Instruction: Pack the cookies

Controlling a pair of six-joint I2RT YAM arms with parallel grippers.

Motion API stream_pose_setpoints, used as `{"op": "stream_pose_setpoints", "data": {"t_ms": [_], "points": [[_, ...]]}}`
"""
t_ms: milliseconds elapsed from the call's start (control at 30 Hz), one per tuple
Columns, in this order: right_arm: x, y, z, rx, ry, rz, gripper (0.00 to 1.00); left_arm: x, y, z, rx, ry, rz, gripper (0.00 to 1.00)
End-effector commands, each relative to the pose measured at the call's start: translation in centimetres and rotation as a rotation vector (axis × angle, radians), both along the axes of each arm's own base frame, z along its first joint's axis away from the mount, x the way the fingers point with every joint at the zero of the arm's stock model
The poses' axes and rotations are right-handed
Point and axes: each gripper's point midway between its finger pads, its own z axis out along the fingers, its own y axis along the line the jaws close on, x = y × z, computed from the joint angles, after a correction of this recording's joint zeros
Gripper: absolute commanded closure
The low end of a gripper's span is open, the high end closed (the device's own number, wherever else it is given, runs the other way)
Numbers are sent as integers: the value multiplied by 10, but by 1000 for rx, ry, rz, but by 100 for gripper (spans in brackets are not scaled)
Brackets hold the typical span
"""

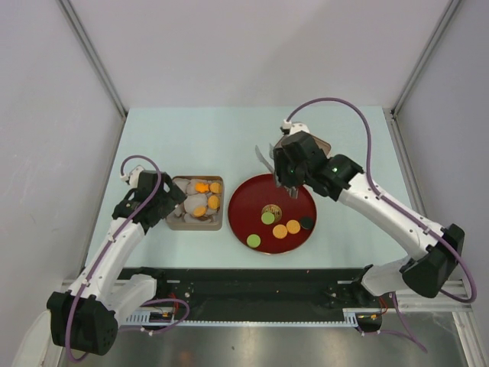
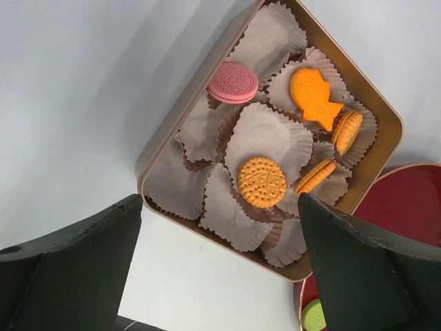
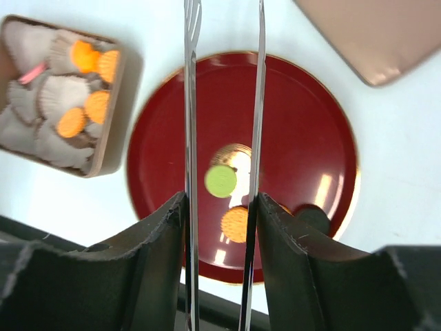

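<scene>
Cookies lie on the dark-red plate (image 1: 252,197): two green (image 1: 267,218), two orange (image 1: 280,230) and one black (image 1: 306,223). My right gripper (image 1: 287,177) hovers over the plate's far side, shut on metal tongs (image 3: 191,138). The tongs' arms stand apart with nothing between them. The tan box (image 2: 386,117) of paper cups holds a pink cookie (image 2: 233,82), a fish-shaped orange one (image 2: 313,96) and round orange ones (image 2: 262,182). My left gripper (image 2: 220,207) stands open at the box's left side, empty.
The box's tan lid (image 3: 372,34) lies on the table behind the plate, partly under my right arm. The box (image 1: 174,222) sits just left of the plate. A black rail (image 1: 252,287) runs along the near edge.
</scene>
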Motion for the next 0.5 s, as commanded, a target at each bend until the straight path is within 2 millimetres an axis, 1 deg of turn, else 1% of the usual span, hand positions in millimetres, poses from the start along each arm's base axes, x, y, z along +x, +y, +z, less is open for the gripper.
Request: {"op": "stream_pose_setpoints", "data": {"t_ms": [0, 33, 67, 100, 133, 167, 200, 267, 300, 367, 467], "points": [[5, -37, -18, -32, 17, -113, 53, 4, -4, 0, -14, -16, -22, 0], [7, -44, -22, -35, 25, -136, 53, 4, -5, 0, -18, -17, -26, 0], [15, -59, -25, -29, 33, -189, 53, 4, -6, -1, -23, -15, -26, 0], [15, -66, -37, -31, 61, -202, 53, 4, -6, -1, -23, -18, -29, 0], [18, -74, -40, -20, 65, -222, 54, 4, -7, -1, -28, -16, -33, 0], [26, -85, -42, 14, 75, -254, 54, 4, -8, -2, -29, -14, -34, 0], [28, -94, -48, 23, 89, -277, 55, 4, -8, -3, -29, -14, -34, 0], [35, -103, -49, 59, 93, -294, 56, 4, -8, -3, -28, -12, -38, 0], [41, -115, -49, 69, 89, -331, 57, 3, -7, -3, -29, -12, -35, 0], [45, -124, -49, 83, 83, -358, 58, 3, -8, -3, -27, -11, -41, 0], [52, -145, -50, 88, 73, -436, 60, 3, -7, -4, -27, -11, -39, 0]]}}
